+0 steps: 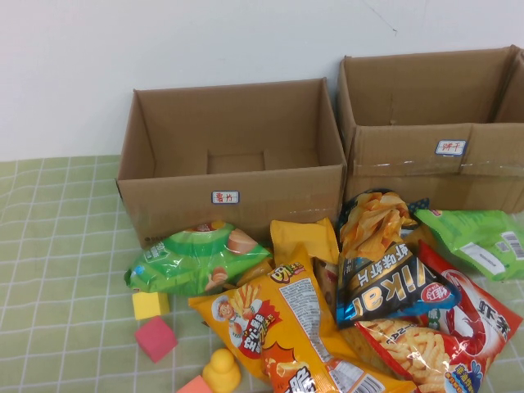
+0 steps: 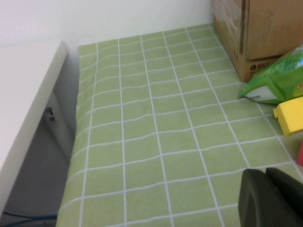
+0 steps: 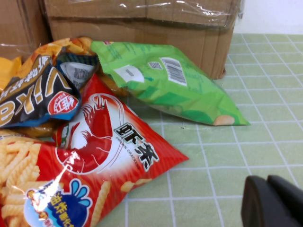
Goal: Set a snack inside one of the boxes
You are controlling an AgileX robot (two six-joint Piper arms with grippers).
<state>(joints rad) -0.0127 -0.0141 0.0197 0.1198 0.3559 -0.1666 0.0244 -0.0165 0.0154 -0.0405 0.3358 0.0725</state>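
Beyond left gripper [image 2: 270,198]: carton [image 2: 265,35]

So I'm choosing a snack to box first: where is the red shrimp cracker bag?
In the high view the red shrimp cracker bag lies at the pile's right edge, in front of the taped box, beside the black chip bag and below the green bag.

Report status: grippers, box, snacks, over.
Left gripper shut, parked over tablecloth. Right gripper shut, near red shrimp-cracker bag. Lower box open, empty; snacks unpicked.
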